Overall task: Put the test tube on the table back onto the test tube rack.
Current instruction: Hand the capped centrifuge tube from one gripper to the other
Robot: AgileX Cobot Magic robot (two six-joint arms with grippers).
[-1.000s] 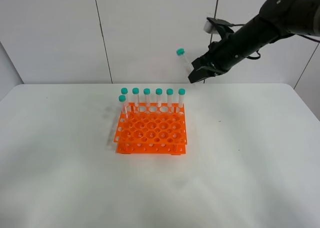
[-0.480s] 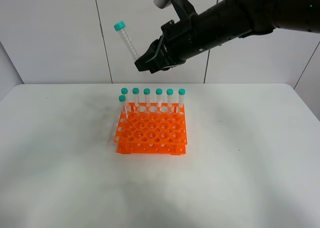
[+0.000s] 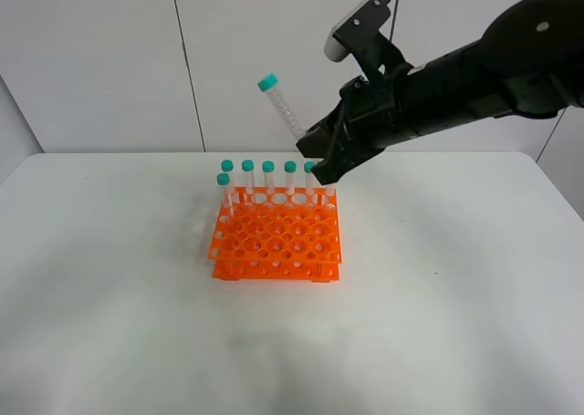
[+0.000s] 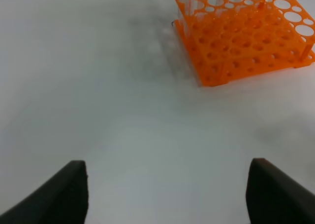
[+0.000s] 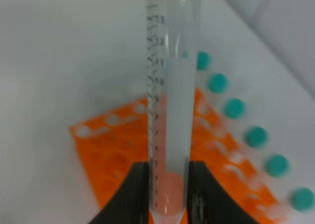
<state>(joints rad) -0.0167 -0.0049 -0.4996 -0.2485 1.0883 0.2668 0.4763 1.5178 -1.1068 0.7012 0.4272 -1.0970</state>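
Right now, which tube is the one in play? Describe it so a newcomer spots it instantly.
On the white table sits an orange test tube rack with teal-capped tubes standing along its back. Above its back right corner the right gripper holds the test tube by its lower end. It alone is airborne and tilted, not seated in a hole.

graduation numbers 10 to 14, on test tube point(image 5: 172, 86)
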